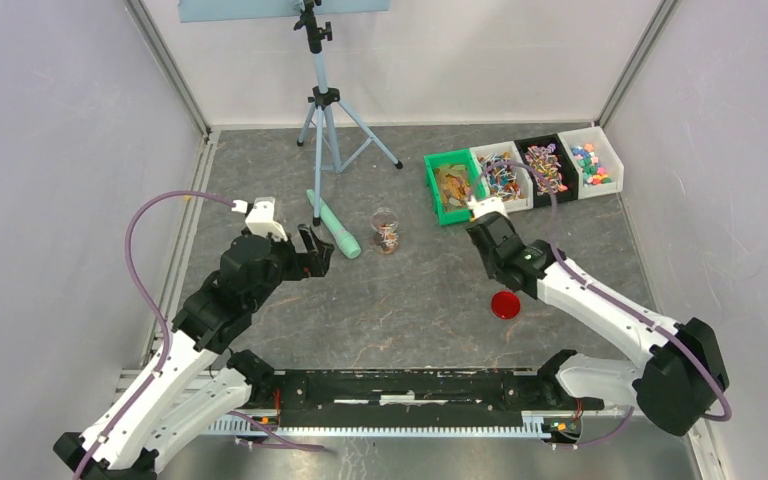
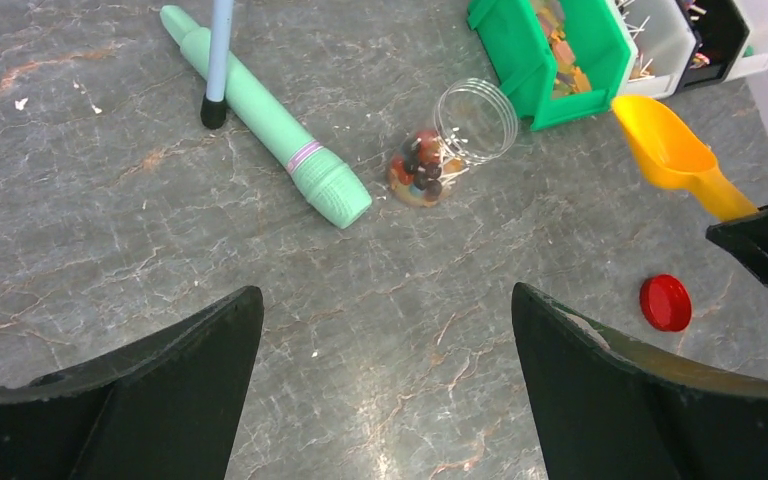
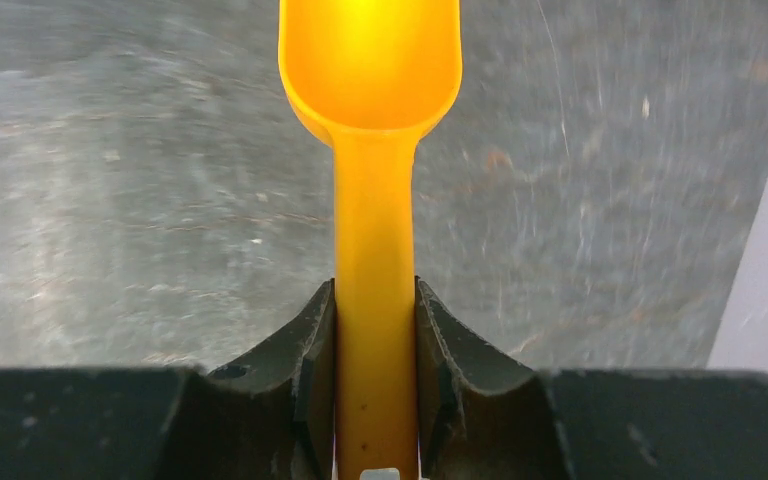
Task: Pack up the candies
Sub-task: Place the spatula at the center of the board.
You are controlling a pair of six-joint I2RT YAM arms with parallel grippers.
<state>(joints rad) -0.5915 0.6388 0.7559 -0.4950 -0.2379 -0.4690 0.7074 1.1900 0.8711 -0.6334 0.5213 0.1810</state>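
The right claw (image 3: 375,300) pinches the orange scoop (image 3: 370,70) by its handle, bowl seemingly empty ahead of it; the left claw (image 2: 385,300) gapes wide, holding nothing; candies (image 2: 418,172) sit in the open jar (image 2: 475,115) ahead of it; unheld, that jar could tip during pouring, spilling them.

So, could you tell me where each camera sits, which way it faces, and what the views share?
Top external: above and behind the bases, looking down at jar and green bin; left arm and right arm show.
Left wrist: on the left arm, facing forward-down at jar and red lid; open left gripper frames the bottom.
Right wrist: looks along the orange scoop clamped in the right gripper, tabletop beyond.
Shared: top and left wrist both show the jar.
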